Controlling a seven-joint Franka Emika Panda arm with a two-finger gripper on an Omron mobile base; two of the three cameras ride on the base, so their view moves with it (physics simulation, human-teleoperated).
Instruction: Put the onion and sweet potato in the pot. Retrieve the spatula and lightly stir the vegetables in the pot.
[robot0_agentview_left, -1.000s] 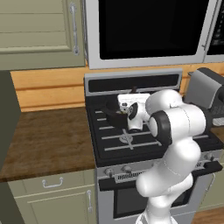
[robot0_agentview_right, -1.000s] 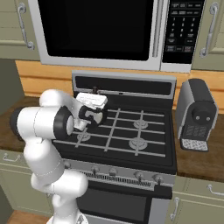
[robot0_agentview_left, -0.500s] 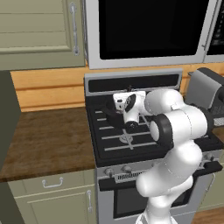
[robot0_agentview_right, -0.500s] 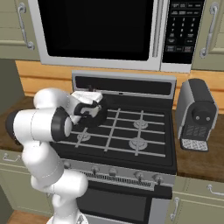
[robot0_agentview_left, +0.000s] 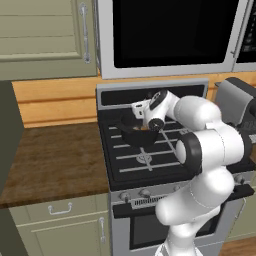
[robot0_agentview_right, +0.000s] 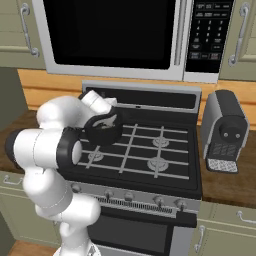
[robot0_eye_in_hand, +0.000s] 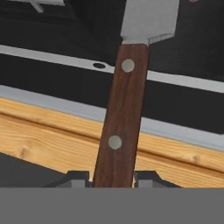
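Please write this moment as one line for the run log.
end effector: shut on spatula | position: above pot | stage: stirring

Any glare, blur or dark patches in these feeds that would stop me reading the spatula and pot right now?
Hand view: sharp, evenly lit, no glare; the spatula handle and its rivets read clearly between the hand fingertips. Left base view: flat light; the pot is dark against dark grates, so its inside is hard to read. Right base view: the same low contrast, with the arm covering part of the pot.
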